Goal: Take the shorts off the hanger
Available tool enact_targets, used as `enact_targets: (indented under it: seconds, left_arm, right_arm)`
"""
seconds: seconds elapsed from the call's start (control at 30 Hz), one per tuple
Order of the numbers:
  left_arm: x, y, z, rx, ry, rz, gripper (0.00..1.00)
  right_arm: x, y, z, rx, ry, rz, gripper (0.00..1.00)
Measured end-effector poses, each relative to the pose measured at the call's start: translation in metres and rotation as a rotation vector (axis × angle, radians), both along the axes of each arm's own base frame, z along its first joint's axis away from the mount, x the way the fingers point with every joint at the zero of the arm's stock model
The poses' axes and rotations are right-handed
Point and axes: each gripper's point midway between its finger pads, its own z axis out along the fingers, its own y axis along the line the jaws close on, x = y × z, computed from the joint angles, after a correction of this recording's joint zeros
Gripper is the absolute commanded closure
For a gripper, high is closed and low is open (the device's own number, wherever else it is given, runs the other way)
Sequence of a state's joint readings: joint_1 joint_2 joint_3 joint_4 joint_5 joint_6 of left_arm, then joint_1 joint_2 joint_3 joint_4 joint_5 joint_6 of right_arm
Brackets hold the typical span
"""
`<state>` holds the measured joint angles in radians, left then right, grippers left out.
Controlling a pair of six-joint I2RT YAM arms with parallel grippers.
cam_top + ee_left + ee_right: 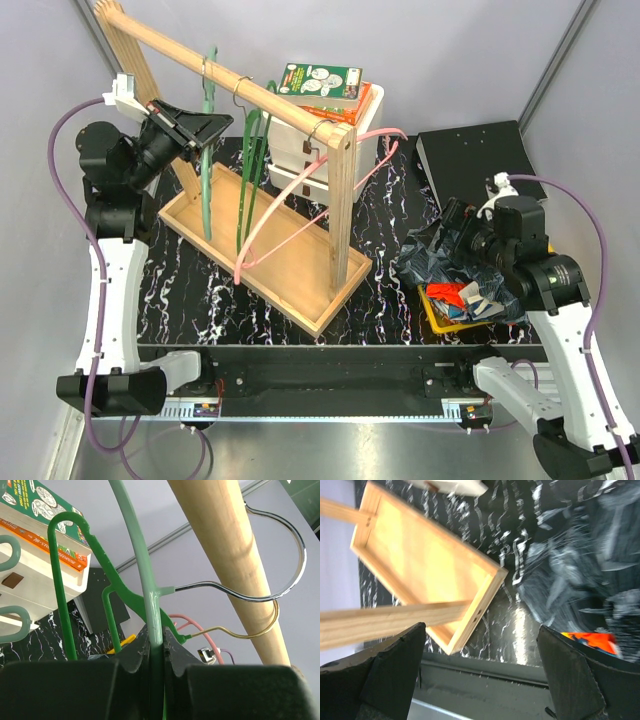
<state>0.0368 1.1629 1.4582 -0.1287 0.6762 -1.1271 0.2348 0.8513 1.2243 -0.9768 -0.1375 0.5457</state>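
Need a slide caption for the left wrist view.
Left gripper shut on the pale green hanger hooked over the wooden rail.

The right end effector (481, 645) stands wide open, its two dark fingers (390, 670) at the bottom corners with nothing between them. Beyond them a wooden tray (479, 611) lies on the black, white-veined tabletop (507, 625), and a wooden post (390, 621) slants across its near corner. To the right lie crumpled navy shorts (580, 575), with orange cloth (590, 641) showing at their lower edge. A white box (457, 485) is cut off at the top.
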Motion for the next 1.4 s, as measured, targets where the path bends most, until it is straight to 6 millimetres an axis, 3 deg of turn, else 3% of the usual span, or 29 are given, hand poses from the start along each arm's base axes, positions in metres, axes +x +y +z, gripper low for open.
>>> enact_targets:
  seconds: [0.13, 0.27, 0.4, 0.67, 0.73, 0.77, 0.9, 1.13, 1.17, 1.2, 1.4]
  left_arm:
    - [0.001, 0.001, -0.001, 0.011, -0.005, 0.005, 0.84]
    - [0.003, 0.001, -0.005, 0.026, -0.011, 0.012, 0.91]
    - [0.003, 0.001, -0.005, 0.034, -0.020, 0.011, 1.00]
    - [0.025, 0.001, -0.013, 0.033, 0.038, 0.005, 1.00]
    - [0.027, 0.001, -0.011, 0.033, 0.036, 0.005, 0.93]
    - [0.027, 0.001, -0.010, 0.034, 0.035, 0.005, 0.78]
    - [0.026, 0.001, -0.013, 0.039, 0.034, 0.005, 0.49]
    - [0.004, 0.002, -0.028, 0.116, 0.020, 0.018, 0.25]
    - [-0.002, 0.003, -0.027, 0.134, 0.010, 0.025, 0.09]
    - [-0.009, 0.004, -0.026, 0.156, -0.007, 0.033, 0.01]
    - [-0.060, 0.011, -0.017, 0.285, -0.121, 0.088, 0.01]
  right_arm:
    - [-0.007, 0.019, -0.001, 0.013, 0.013, 0.081, 0.00]
    - [-0.012, 0.032, -0.010, 0.012, 0.059, 0.126, 0.00]
    - [-0.012, 0.032, -0.017, -0.002, 0.086, 0.118, 0.00]
    - [-0.017, 0.027, -0.017, -0.012, 0.087, 0.105, 0.00]
    - [-0.018, 0.027, -0.016, -0.010, 0.082, 0.105, 0.00]
    - [-0.018, 0.027, -0.015, -0.010, 0.080, 0.105, 0.00]
    - [-0.022, 0.025, -0.013, -0.008, 0.076, 0.103, 0.00]
    - [-0.022, 0.014, 0.000, -0.026, 0.057, 0.040, 0.00]
    - [-0.022, 0.011, 0.001, -0.031, 0.052, 0.027, 0.00]
    - [-0.023, 0.009, 0.003, -0.034, 0.048, 0.015, 0.00]
    - [-0.026, -0.007, 0.014, -0.053, -0.005, -0.053, 0.00]
